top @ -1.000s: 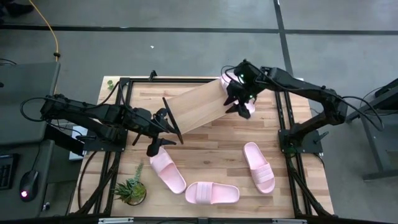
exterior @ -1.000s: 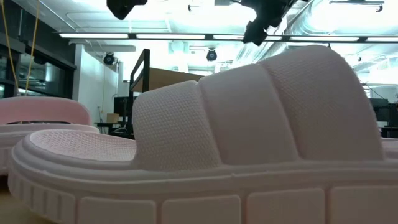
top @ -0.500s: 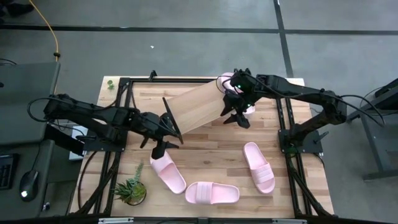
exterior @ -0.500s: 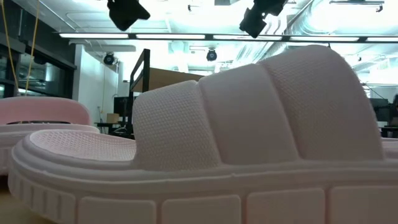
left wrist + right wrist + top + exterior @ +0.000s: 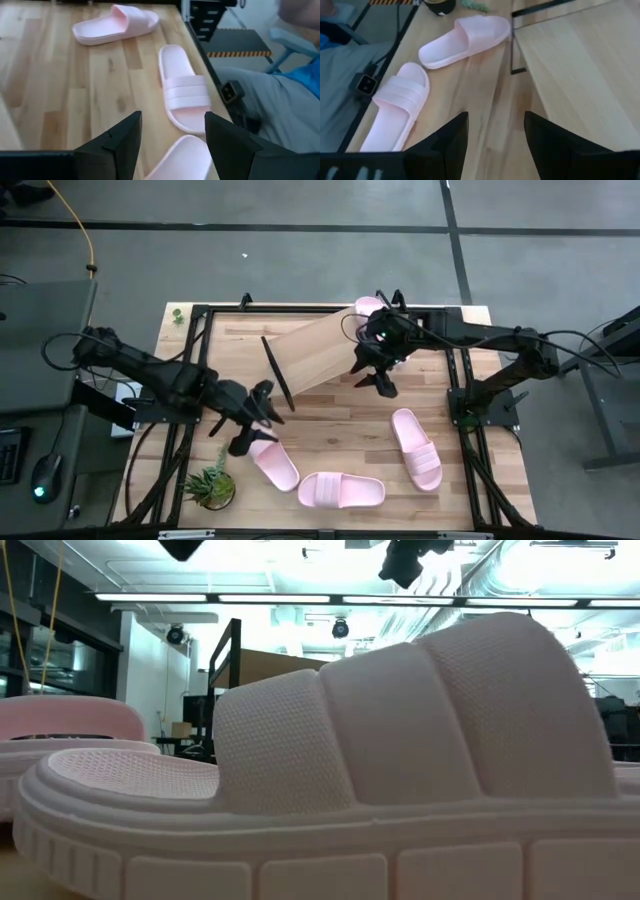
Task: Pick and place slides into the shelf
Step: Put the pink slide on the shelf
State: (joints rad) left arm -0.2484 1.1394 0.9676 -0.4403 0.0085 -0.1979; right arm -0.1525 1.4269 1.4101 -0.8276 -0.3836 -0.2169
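Note:
Three pink slides lie flat on the tabletop in the high view: a left one (image 5: 272,463), a near one (image 5: 342,490) and a right one (image 5: 416,447). The fourth slide (image 5: 367,306) shows at the far right end of the slanted shelf (image 5: 312,352), mostly hidden by the right arm. My left gripper (image 5: 249,433) is open above the far end of the left slide (image 5: 181,159). My right gripper (image 5: 372,382) is open over bare tabletop just off the shelf's right end, with the shelf board (image 5: 580,60) beside it.
A small potted plant (image 5: 210,487) stands at the near left corner. A black metal frame (image 5: 463,395) runs along the table's sides. Bare wood lies between the shelf and the three slides. In the wrist views a seated person (image 5: 280,100) shows beyond the near edge.
My left gripper has moved from the shelf's left end toward the near edge, arriving above the left slide. My right gripper has drawn away from the slide at the shelf's far right end, toward the near edge. The three slides on the table have stayed put.

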